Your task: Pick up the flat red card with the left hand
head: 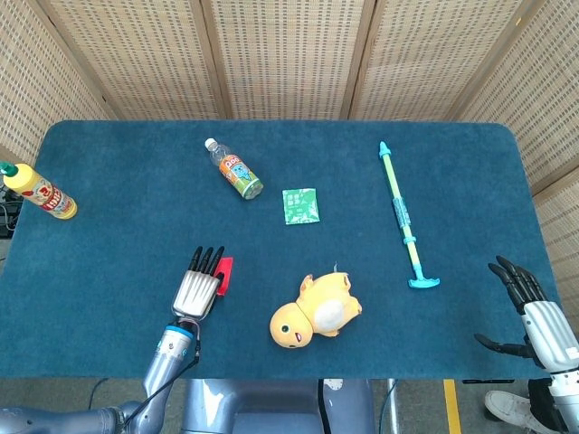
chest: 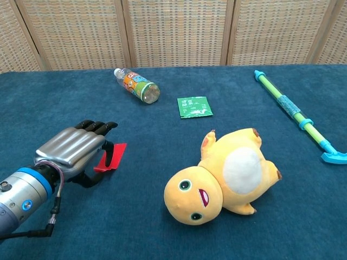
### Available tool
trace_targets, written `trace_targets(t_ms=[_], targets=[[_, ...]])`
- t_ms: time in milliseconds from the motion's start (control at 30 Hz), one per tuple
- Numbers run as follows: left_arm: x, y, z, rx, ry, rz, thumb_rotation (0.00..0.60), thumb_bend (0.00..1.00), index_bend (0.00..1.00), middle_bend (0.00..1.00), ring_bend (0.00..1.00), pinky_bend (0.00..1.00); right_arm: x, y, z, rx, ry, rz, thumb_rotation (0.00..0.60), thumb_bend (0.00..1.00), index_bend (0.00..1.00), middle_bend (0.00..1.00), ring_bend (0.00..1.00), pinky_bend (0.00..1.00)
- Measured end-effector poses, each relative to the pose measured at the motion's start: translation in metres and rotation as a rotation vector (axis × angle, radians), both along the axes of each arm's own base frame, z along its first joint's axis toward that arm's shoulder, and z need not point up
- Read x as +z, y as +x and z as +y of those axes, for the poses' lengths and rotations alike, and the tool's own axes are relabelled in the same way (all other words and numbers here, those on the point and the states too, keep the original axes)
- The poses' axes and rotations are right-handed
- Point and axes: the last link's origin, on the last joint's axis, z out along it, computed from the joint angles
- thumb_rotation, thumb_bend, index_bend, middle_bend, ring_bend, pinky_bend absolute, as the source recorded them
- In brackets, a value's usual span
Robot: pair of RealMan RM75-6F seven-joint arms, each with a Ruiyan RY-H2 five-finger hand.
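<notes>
I saw a table (head: 136, 181) covered in deep blue felt, its far corners rounded. Behind its far edge stood woven wicker screens (head: 280, 54) in pale wooden frames. Near the right corner, grey floor showed with a yellow stripe (head: 450, 407). Light was even.

I can't read any text from here. The small bottle (chest: 137, 85) carries a colourful printed label and the green packet (chest: 194, 106) has pale markings, but both are too small and blurred for me to make out.
</notes>
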Motion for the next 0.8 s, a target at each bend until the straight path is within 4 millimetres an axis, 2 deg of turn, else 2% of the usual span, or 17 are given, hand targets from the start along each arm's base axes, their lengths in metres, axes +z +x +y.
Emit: trace_targets(t_ms=[400, 633, 800], targets=[[-0.0003, -0.0018, 0.0010, 0.006, -0.003, 0.003, 0.600, 0.50, 0.47, 0.00, 0.00, 0.00, 0.0001, 0.0000, 0.0001, 0.001, 0.000, -0.001, 0.600, 0.00, 0.00, 0.00, 0.00, 0.00], [-0.0001, -0.0018, 0.0018, 0.009, -0.002, -0.002, 0.600, 0.50, 0.46, 0.00, 0.00, 0.00, 0.0000, 0.0001, 0.0001, 0.002, 0.000, 0.000, 0.600, 0.00, 0.00, 0.00, 0.00, 0.00], [0.0001, -0.0022, 0.0029, 0.011, 0.007, -0.010, 0.600, 0.50, 0.54, 0.00, 0.00, 0.00, -0.0003, 0.0003, 0.0004, 0.003, 0.001, 0.002, 0.600, 0.00, 0.00, 0.00, 0.00, 0.00]])
